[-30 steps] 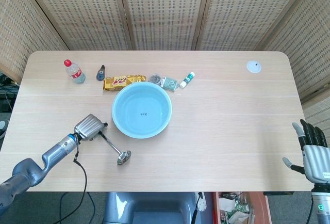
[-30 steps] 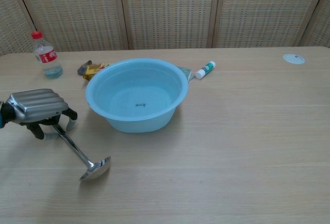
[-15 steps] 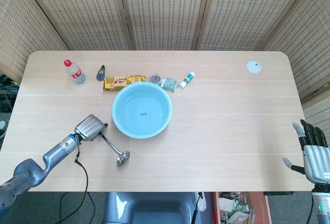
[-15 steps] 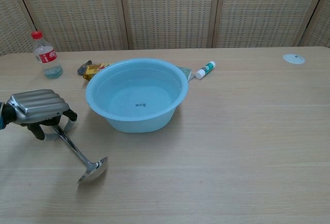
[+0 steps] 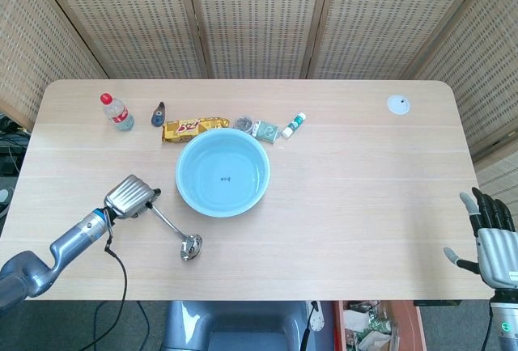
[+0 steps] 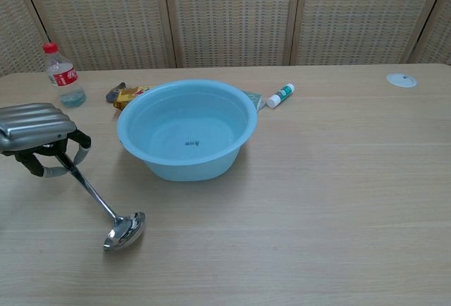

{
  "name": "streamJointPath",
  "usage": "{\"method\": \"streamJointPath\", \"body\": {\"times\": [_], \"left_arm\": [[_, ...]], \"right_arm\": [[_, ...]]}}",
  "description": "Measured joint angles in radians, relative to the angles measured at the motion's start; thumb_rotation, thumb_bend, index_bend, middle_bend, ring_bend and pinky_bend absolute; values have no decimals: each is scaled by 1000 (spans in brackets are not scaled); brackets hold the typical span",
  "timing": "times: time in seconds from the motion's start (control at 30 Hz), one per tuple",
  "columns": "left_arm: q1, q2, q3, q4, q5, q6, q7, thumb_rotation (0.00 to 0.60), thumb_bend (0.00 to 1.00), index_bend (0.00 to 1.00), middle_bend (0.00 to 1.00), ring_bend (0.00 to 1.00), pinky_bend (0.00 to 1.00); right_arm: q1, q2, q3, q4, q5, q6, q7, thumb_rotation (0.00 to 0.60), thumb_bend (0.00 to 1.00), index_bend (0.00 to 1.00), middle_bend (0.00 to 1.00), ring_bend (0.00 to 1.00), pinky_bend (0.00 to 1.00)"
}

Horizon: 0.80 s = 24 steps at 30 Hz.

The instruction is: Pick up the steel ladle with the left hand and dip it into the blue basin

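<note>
Lifted and drawn left since a second ago: the left hand (image 6: 35,128) now carries the ladle (image 6: 99,201) by its handle top.
Fingers are curled round the handle; the bowl end hangs low near the table (image 6: 317,200), in front of the basin (image 6: 187,128). Pick-up looks nearly done; next, raise it over the rim and lower the bowl inside. The right hand (image 5: 490,234) hangs idle, fingers spread.

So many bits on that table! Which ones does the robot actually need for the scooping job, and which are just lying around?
Needed:
- shiny steel ladle, gripped by the handle
- round light-blue plastic basin
- left hand, holding the ladle

Just lying about:
- small red-capped water bottle
- yellow snack packet
- white tube with green label
- small white disc
- right hand, idle at the table's edge
</note>
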Motion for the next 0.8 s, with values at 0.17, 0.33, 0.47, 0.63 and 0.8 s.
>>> {"method": "streamJointPath", "body": {"times": [0.17, 0.33, 0.47, 0.63, 0.8], "left_arm": [[-3, 87, -19, -145, -21, 4, 48, 600, 446, 993, 1000, 993, 1000], [-15, 186, -45, -313, -57, -18, 117, 600, 460, 997, 1000, 993, 1000], [-31, 267, -75, -464, -111, -63, 202, 600, 461, 997, 1000, 993, 1000], [-57, 362, -121, -637, -198, -129, 276, 600, 462, 997, 1000, 993, 1000], [-91, 437, -180, -751, -314, -180, 375, 600, 465, 997, 1000, 993, 1000]], "right_arm": [[-2, 4, 0, -3, -2, 2, 7, 600, 0, 0, 0, 0, 0], [-3, 7, 0, -4, -1, 4, 12, 600, 0, 0, 0, 0, 0], [-4, 10, 2, -5, 2, 4, 16, 600, 0, 0, 0, 0, 0], [-4, 12, 3, -7, 5, 4, 23, 600, 0, 0, 0, 0, 0], [-6, 16, 8, -8, 13, 5, 27, 600, 0, 0, 0, 0, 0]]}}
